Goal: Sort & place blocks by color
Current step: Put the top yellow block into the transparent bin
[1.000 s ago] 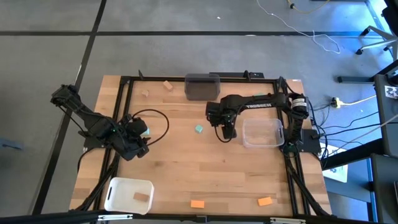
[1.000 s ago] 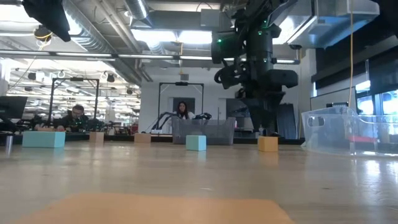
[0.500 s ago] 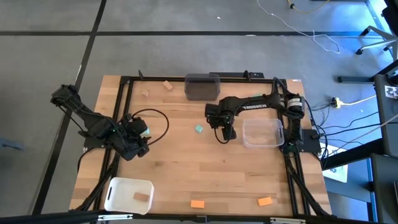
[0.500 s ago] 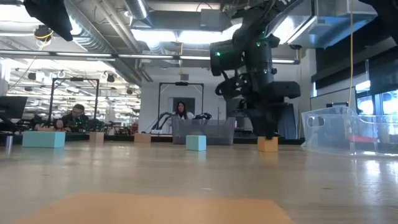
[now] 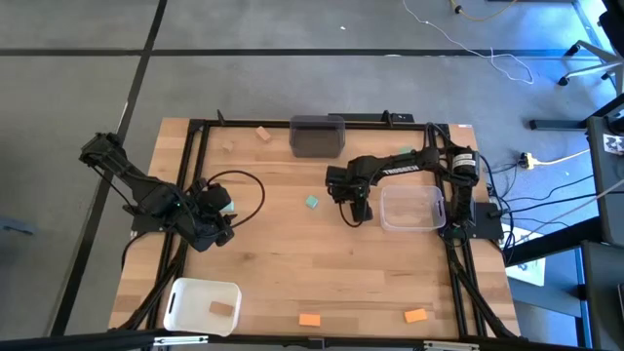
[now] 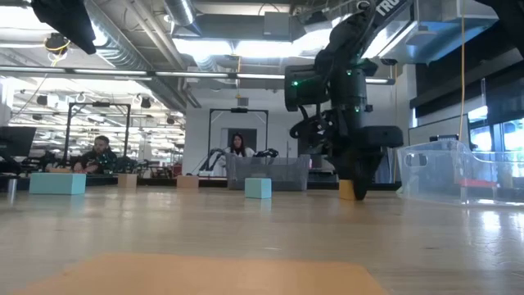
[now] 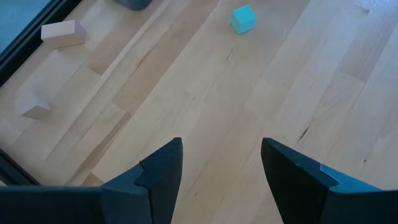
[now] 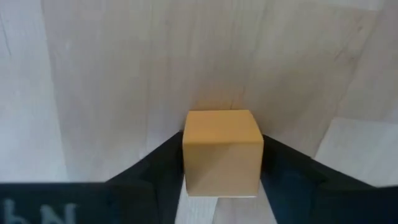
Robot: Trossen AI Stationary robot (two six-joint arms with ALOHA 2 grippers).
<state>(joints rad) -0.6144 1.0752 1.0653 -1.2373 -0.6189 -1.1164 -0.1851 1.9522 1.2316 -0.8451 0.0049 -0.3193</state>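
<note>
My right gripper (image 5: pixel 357 211) stands low over the table's middle, just left of the clear bin, shut on a small orange block (image 8: pixel 222 151) that rests on the wood (image 6: pixel 350 190). A teal block (image 5: pixel 312 202) lies on the table to its left. My left gripper (image 7: pixel 221 168) waits open near the left edge (image 5: pixel 216 220), with another teal block (image 5: pixel 227 207) beside it. Two tan blocks (image 5: pixel 263 135) (image 5: pixel 227 146) lie at the far left. Two orange blocks (image 5: pixel 309 319) (image 5: pixel 415 315) lie by the near edge. My right gripper pinches the orange block between its two fingers (image 8: pixel 163 165), one on each of two opposite side faces (image 8: pixel 188 155). The fingers come from above, pointing down. The block sits upright with its underside on the table (image 6: pixel 347 195).
A clear bin (image 5: pixel 411 208) stands right of my right gripper, a dark grey bin (image 5: pixel 318 136) at the far edge, and a white bin (image 5: pixel 202 304) holding a tan block (image 5: pixel 222 308) at the near left corner. A black cable (image 5: pixel 255 190) loops near my left gripper.
My right gripper has come down from above the orange block until its fingers stand around it at table height, shifting a little toward the clear bin. The block has stayed on the table.
</note>
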